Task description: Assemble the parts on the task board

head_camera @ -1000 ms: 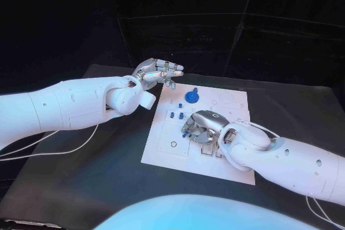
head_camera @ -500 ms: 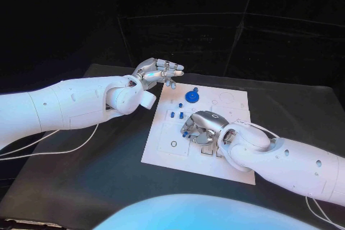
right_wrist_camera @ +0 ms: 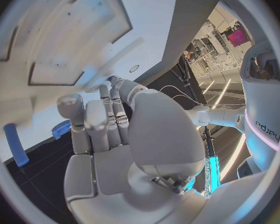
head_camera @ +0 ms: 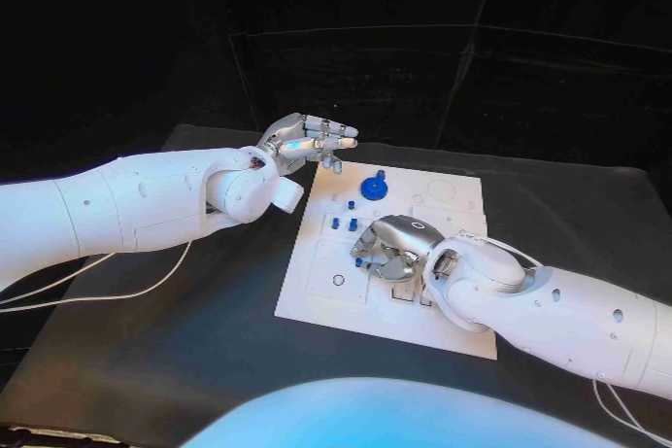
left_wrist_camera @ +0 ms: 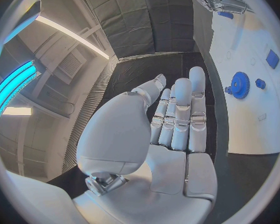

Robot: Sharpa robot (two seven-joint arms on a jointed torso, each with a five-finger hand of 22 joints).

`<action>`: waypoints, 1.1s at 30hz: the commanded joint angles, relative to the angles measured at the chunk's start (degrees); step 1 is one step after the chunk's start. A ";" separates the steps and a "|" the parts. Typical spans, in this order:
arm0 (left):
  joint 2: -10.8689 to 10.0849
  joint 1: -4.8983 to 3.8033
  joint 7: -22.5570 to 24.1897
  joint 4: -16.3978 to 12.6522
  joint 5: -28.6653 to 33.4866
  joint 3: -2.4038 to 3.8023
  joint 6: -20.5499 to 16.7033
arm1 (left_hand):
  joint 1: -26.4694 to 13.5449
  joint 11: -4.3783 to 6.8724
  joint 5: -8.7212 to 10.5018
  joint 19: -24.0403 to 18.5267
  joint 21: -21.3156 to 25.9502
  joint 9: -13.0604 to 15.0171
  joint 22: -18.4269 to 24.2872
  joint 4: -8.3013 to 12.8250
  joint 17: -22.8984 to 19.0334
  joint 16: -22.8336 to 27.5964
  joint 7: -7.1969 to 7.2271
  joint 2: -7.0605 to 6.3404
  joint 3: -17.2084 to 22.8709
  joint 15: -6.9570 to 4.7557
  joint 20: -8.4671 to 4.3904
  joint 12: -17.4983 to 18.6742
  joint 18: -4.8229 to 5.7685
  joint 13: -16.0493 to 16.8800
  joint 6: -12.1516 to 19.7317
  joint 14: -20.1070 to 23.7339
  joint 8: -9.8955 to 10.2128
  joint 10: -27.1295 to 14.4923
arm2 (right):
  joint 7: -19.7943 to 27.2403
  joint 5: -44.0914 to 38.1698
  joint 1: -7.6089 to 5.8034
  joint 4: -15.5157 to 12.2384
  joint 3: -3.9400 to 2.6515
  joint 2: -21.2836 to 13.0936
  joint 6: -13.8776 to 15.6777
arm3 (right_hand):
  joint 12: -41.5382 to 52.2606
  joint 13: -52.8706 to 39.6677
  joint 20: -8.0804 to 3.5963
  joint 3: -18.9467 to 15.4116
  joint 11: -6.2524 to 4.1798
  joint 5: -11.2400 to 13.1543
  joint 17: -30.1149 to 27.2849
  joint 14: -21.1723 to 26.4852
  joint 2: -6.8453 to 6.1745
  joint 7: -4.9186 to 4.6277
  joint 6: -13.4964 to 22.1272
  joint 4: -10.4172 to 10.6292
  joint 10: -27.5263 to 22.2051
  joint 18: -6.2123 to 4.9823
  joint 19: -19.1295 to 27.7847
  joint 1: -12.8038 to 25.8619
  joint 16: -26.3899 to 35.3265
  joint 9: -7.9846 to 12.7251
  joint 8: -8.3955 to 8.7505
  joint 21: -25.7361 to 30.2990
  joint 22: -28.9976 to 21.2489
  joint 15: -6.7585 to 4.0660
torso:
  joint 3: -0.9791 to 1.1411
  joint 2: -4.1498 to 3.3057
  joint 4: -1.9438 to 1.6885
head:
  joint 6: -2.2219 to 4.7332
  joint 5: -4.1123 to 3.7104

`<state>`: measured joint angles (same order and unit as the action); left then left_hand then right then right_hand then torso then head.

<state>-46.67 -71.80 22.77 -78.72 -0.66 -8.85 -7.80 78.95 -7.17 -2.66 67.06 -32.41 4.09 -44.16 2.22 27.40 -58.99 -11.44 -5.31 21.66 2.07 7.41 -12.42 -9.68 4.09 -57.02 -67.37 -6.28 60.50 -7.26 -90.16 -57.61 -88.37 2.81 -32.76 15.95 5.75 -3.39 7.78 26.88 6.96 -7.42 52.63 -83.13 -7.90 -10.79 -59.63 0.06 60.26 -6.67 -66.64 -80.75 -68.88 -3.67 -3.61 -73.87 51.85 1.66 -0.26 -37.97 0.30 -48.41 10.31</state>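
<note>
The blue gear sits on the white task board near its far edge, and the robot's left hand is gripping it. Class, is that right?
Not quite. The blue gear does sit on the task board near its far edge, but the left hand hovers open beside the board, holding nothing, as the head view shows.

The task board (head_camera: 386, 302) looks like matt white plastic, smooth. The blue gear (head_camera: 374, 188) is glossy plastic. Both arms wear smooth, glossy white shells; each hand shows brushed silver metal. The tabletop (head_camera: 168, 341) is matt black.
</note>
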 commanded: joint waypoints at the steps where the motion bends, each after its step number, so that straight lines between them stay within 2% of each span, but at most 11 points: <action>1: -0.02 -0.11 -0.03 -0.03 0.01 0.05 0.80 | 0.46 -0.05 -0.24 -0.35 0.34 0.04 0.08 0.16 -0.10 0.03 -0.03 0.04 -0.10 -0.07 0.11 -0.34 -0.77 0.06 0.56 0.34 -0.24 -0.34 | 0.36 -0.04 0.05 0.08 0.12 0.07 -1.27 | 0.00 -0.11 -0.05 -0.39 0.12 0.37 -0.21 0.29 0.01 -0.03 0.37 0.04 -0.16 -0.85 0.41 0.58 0.25 -0.04 0.00 0.24 -0.22 0.13 | 0.04 -0.04 0.00 | -0.14 0.10; 13: -0.04 -0.12 -0.12 0.03 0.01 0.05 0.83 | 0.46 -0.05 -0.24 -0.35 0.34 0.04 0.08 0.16 -0.10 0.03 -0.03 0.04 -0.10 -0.07 0.11 -0.34 -0.77 0.06 0.56 0.34 -0.24 -0.34 | 0.75 -0.48 0.05 -1.51 0.14 -1.19 1.59 | -0.25 -0.15 0.21 -0.91 0.47 0.36 -0.87 0.36 -0.28 -0.53 1.30 -0.24 -1.06 -0.95 0.66 0.74 0.77 0.01 0.12 0.70 -0.86 0.40 | 0.08 0.03 0.05 | -0.04 0.02; 17: -0.05 -0.12 -0.11 0.10 0.01 0.04 0.83 | 0.44 -0.06 -0.24 -0.36 0.36 0.03 0.10 0.17 -0.12 0.03 -0.05 0.03 -0.15 -0.05 0.12 -0.39 -0.76 0.05 0.62 0.37 -0.26 -0.42 | 0.39 -0.58 0.02 -3.60 0.11 -3.17 3.38 | -0.56 -0.17 0.44 -1.58 0.73 0.55 -2.62 0.74 -0.49 -0.80 2.45 -0.43 -2.26 -1.29 1.67 0.93 1.97 0.04 0.15 1.69 -2.73 0.64 | 0.09 0.05 0.04 | 0.21 -0.10; 21: -0.09 -0.11 -0.11 0.10 0.01 0.04 0.83 | 0.43 -0.07 -0.24 -0.37 0.36 0.03 0.10 0.17 -0.13 0.03 -0.05 0.03 -0.16 -0.05 0.12 -0.39 -0.76 0.05 0.63 0.37 -0.26 -0.43 | -0.16 -0.46 -0.35 -6.10 0.07 -5.79 4.28 | -0.44 -0.26 0.55 -3.07 0.71 0.77 -3.94 1.00 -0.87 -0.65 3.50 -0.42 -2.97 -1.52 2.28 1.48 2.99 0.01 0.10 2.58 -4.10 0.66 | 0.01 0.05 -0.02 | 0.63 -0.62; 25: -0.19 -0.11 -0.10 0.13 0.01 0.04 0.79 | 0.43 -0.07 -0.24 -0.37 0.36 0.03 0.10 0.17 -0.13 0.03 -0.05 0.03 -0.16 -0.05 0.12 -0.39 -0.76 0.05 0.63 0.37 -0.26 -0.43 | -0.82 1.47 -1.93 -8.40 0.04 -8.89 4.82 | 0.13 -0.33 0.48 -5.34 0.56 0.61 -4.49 0.89 -1.06 -0.49 4.30 -0.17 -3.14 -1.58 2.27 2.13 3.46 -0.04 0.06 3.15 -4.75 0.54 | 0.06 0.11 0.14 | 1.11 -0.91; 27: -0.24 -0.11 -0.11 0.12 0.01 0.03 0.79 | 0.43 -0.07 -0.24 -0.37 0.36 0.03 0.10 0.17 -0.13 0.03 -0.05 0.03 -0.16 -0.05 0.12 -0.39 -0.76 0.05 0.63 0.37 -0.26 -0.43 | -1.23 2.70 -2.97 -9.17 0.03 -10.25 4.88 | 0.43 -0.33 0.40 -6.56 0.50 0.50 -5.49 1.05 -1.11 -0.30 5.43 -0.16 -3.26 -1.78 2.74 2.19 4.20 0.01 0.12 3.82 -5.85 0.48 | 0.03 0.06 0.15 | 1.60 -1.21; 28: -0.28 -0.11 -0.12 0.11 0.01 0.03 0.79 | 0.43 -0.07 -0.24 -0.37 0.36 0.03 0.10 0.17 -0.13 0.03 -0.05 0.03 -0.16 -0.05 0.12 -0.39 -0.76 0.05 0.63 0.37 -0.26 -0.43 | -1.62 3.79 -3.92 -9.60 0.02 -11.25 4.72 | 0.54 -0.32 0.36 -7.49 0.37 0.58 -6.52 1.28 -1.18 -0.13 6.03 -0.10 -3.52 -1.95 3.35 2.29 4.96 0.01 0.11 4.52 -7.03 0.39 | -0.01 0.08 0.16 | 1.88 -1.61; 29: -0.30 -0.11 -0.12 0.11 0.01 0.03 0.78 | 0.43 -0.07 -0.24 -0.37 0.36 0.03 0.10 0.17 -0.13 0.03 -0.05 0.03 -0.16 -0.05 0.12 -0.39 -0.76 0.05 0.63 0.37 -0.26 -0.43 | -1.87 4.50 -4.48 -9.78 0.02 -11.82 4.56 | 0.60 -0.32 0.33 -8.01 0.34 0.61 -6.86 1.35 -1.21 -0.10 6.21 -0.03 -3.65 -2.02 3.57 2.38 5.24 -0.02 0.07 4.81 -7.50 0.37 | 0.00 0.10 0.18 | 1.93 -1.65; 33: -0.39 -0.11 -0.14 0.03 0.01 0.02 0.77 | 0.43 -0.07 -0.24 -0.37 0.36 0.03 0.10 0.17 -0.13 0.03 -0.05 0.03 -0.16 -0.05 0.12 -0.39 -0.76 0.05 0.63 0.37 -0.26 -0.43 | -3.29 6.66 -6.74 -10.74 0.02 -14.78 3.26 | 1.09 -0.33 0.11 -10.88 0.12 0.49 -9.89 1.96 -0.88 0.19 7.31 -0.16 -4.40 -2.53 5.09 1.67 7.71 -0.09 -0.02 6.94 -10.73 0.21 | 0.00 -0.02 -0.13 | 2.49 -2.66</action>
<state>-47.00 -71.81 22.45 -78.58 -0.66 -8.86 -7.62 78.95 -7.17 -2.66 67.06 -32.41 4.09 -44.11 2.22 27.33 -58.99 -11.66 -5.31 21.66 2.07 7.41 -12.42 -9.67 4.09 -56.80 -67.37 -6.28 60.50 -8.66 -86.92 -64.02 -98.73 2.82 -47.03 19.17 6.64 -3.65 7.94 16.55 7.23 -6.86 43.36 -81.47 -9.17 -10.54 -52.68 -0.05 56.24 -8.50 -61.90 -78.85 -61.69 -3.68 -3.61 -67.36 41.73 1.83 -0.24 -37.90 0.40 -46.26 8.29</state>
